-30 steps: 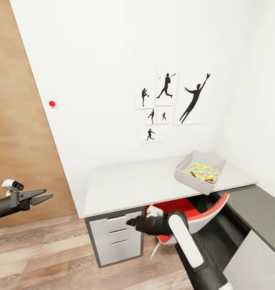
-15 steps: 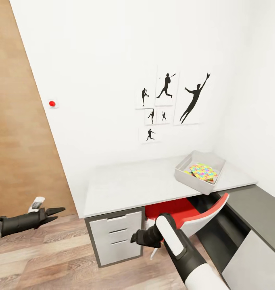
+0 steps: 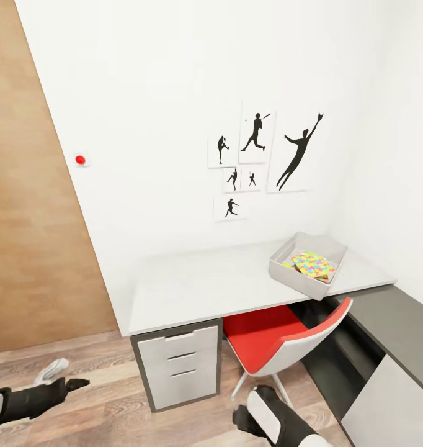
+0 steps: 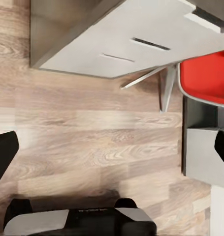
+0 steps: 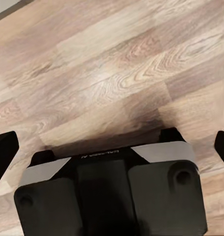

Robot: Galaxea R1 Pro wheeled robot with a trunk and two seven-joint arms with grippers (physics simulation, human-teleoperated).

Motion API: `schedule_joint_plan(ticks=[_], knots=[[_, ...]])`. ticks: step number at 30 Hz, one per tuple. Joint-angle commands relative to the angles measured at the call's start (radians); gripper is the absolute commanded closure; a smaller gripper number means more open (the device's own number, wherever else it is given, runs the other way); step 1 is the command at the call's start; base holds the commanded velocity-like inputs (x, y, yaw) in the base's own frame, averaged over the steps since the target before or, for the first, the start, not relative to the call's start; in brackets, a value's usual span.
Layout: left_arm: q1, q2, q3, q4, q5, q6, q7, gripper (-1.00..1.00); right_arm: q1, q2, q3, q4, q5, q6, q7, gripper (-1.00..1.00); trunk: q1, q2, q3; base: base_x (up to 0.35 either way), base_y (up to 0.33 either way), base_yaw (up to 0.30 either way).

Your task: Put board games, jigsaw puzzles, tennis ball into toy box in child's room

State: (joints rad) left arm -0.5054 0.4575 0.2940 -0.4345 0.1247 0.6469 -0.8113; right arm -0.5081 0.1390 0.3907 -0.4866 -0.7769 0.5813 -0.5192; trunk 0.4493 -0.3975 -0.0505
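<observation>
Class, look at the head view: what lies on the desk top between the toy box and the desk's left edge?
Nothing: in the head view that stretch of the desk top is bare, from its left edge to the toy box, which holds a colourful jigsaw puzzle.

Head camera high, facing desk [image 3: 236,279] and wall, both wrist cameras looking down at wood floor [image 5: 112,73]

Bright, even light (soft shadows underneath)

Matt grey desk top [image 3: 218,279]; wood-grain plank floor [image 3: 112,403]; glossy red chair seat [image 3: 261,332]; smooth grey toy box [image 3: 304,273].
</observation>
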Motion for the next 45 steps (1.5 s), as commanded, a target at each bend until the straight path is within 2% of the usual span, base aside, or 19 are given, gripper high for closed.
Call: schedule_joint_plan(ticks=[1, 2, 5, 6, 8, 10, 11, 14, 20, 23, 28, 30, 31, 34, 38, 41, 43, 45], knots=[[-0.001, -0.002, 0.003, 0.047, -0.012, -0.039, 0.025, -1.0, -0.001, -0.002, 0.019, 0.044, 0.02, -0.048, 0.028, -1.0, 0.001, -0.002, -0.002, 0.0, 0.0, 0.0], [-0.001, -0.003, 0.003, 0.068, -0.018, -0.062, 0.04, -1.0, -0.001, -0.003, 0.024, 0.065, 0.034, -0.069, 0.046, -1.0, 0.001, -0.002, -0.002, 0.0, 0.0, 0.0], [-0.001, -0.006, 0.004, 0.193, -0.038, -0.193, 0.146, -1.0, 0.005, -0.012, 0.037, 0.186, 0.105, -0.197, 0.134, -1.0, 0.001, -0.002, -0.002, 0.0, 0.0, 0.0], [-0.001, -0.006, 0.004, 0.212, -0.039, -0.214, 0.165, -1.0, 0.007, -0.017, 0.039, 0.204, 0.113, -0.221, 0.146, -1.0, 0.001, -0.002, -0.002, 0.0, 0.0, 0.0], [-0.001, -0.012, 0.004, 0.283, -0.043, -0.293, 0.244, -1.0, 0.012, -0.033, 0.041, 0.261, 0.129, -0.302, 0.188, -1.0, 0.001, -0.002, -0.002, 0.0, 0.0, 0.0], [-0.001, -0.017, 0.004, 0.325, -0.043, -0.343, 0.3, -1.0, 0.014, -0.039, 0.042, 0.284, 0.133, -0.34, 0.214, -1.0, 0.001, -0.002, -0.002, 0.0, 0.0, 0.0], [0.0, -0.043, 0.004, 0.403, -0.044, -0.418, 0.413, -1.0, 0.025, -0.045, 0.043, 0.306, 0.14, -0.373, 0.243, -1.0, 0.001, -0.002, -0.002, 0.0, 0.0, 0.0], [0.017, -0.065, 0.004, 0.428, -0.044, -0.458, 0.489, -1.0, 0.054, -0.047, 0.043, 0.31, 0.142, -0.38, 0.249, -1.0, 0.001, -0.002, -0.002, 0.0, 0.0, 0.0], [0.071, -0.115, 0.004, 0.435, -0.045, -0.506, 0.554, -1.0, 0.098, -0.062, 0.043, 0.31, 0.144, -0.39, 0.25, -1.0, 0.001, -0.002, -0.002, 0.0, 0.0, 0.0], [0.104, -0.141, 0.004, 0.437, -0.045, -0.557, 0.582, -1.0, 0.123, -0.076, 0.043, 0.311, 0.144, -0.44, 0.25, -1.0, 0.001, -0.002, -0.002, 0.0, 0.0, 0.0], [0.147, -0.155, 0.004, 0.437, -0.047, -0.586, 0.604, -1.0, 0.168, -0.086, 0.043, 0.318, 0.141, -0.498, 0.25, -1.0, 0.001, -0.002, -0.002, 0.0, 0.0, 0.0], [0.158, -0.158, 0.004, 0.437, -0.051, -0.599, 0.606, -1.0, 0.185, -0.099, 0.043, 0.326, 0.141, -0.509, 0.25, -1.0, 0.001, -0.002, -0.002, 0.0, 0.0, 0.0], [0.167, -0.16, 0.004, 0.437, -0.057, -0.606, 0.607, -1.0, 0.202, -0.112, 0.043, 0.331, 0.142, -0.533, 0.25, -1.0, 0.001, -0.002, -0.001, 0.0, 0.0, 0.0], [0.182, -0.17, 0.004, 0.437, -0.07, -0.611, 0.61, -1.0, 0.235, -0.126, 0.043, 0.342, 0.141, -0.6, 0.249, -1.0, 0.001, -0.002, 0.003, 0.0, 0.0, 0.0], [0.2, -0.183, 0.004, 0.438, -0.098, -0.613, 0.639, -1.0, 0.264, -0.132, 0.043, 0.379, 0.14, -0.657, 0.249, -1.0, 0.001, -0.002, 0.008, 0.0, 0.0, 0.0], [0.221, -0.209, 0.004, 0.438, -0.125, -0.622, 0.701, -1.0, 0.273, -0.134, 0.043, 0.433, 0.141, -0.692, 0.249, -1.0, 0.001, -0.002, 0.011, 0.0, 0.0, 0.0], [0.245, -0.243, 0.004, 0.438, -0.138, -0.665, 0.757, -1.0, 0.286, -0.134, 0.043, 0.463, 0.14, -0.727, 0.249, -1.0, 0.001, -0.002, 0.011, 0.0, 0.0, 0.0], [0.266, -0.265, 0.004, 0.438, -0.143, -0.69, 0.804, -1.0, 0.314, -0.134, 0.043, 0.471, 0.139, -0.741, 0.249, -1.0, 0.001, -0.002, 0.011, 0.0, 0.0, 0.0]])
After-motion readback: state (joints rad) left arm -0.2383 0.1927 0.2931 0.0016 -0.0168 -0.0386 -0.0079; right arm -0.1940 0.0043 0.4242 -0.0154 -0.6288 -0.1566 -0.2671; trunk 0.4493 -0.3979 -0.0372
